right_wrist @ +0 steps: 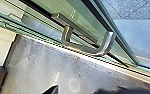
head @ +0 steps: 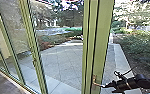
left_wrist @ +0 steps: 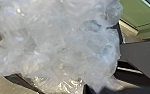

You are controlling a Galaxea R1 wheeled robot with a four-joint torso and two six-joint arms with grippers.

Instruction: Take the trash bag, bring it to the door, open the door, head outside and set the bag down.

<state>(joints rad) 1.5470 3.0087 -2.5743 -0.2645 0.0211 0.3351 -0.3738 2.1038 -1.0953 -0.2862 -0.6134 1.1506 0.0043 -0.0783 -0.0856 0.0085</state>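
In the head view my right gripper (head: 108,85) is beside the metal handle (head: 96,83) of the green-framed glass door (head: 101,37); whether they touch I cannot tell. The handle (right_wrist: 88,51) stands out large from the door (right_wrist: 91,27) in the right wrist view, with a dark tip of my right gripper (right_wrist: 52,90) showing away from it. A crumpled, translucent whitish trash bag (left_wrist: 58,42) lies close before the left wrist camera and hides my left gripper's hold. Whether the door is ajar is unclear.
More green-framed glass panels (head: 32,50) run along the left. Beyond the glass lie a paved yard (head: 63,57), a pale kerb (head: 121,56) and bushes (head: 138,42). A threshold strip (right_wrist: 101,61) borders the grey indoor floor (right_wrist: 46,65).
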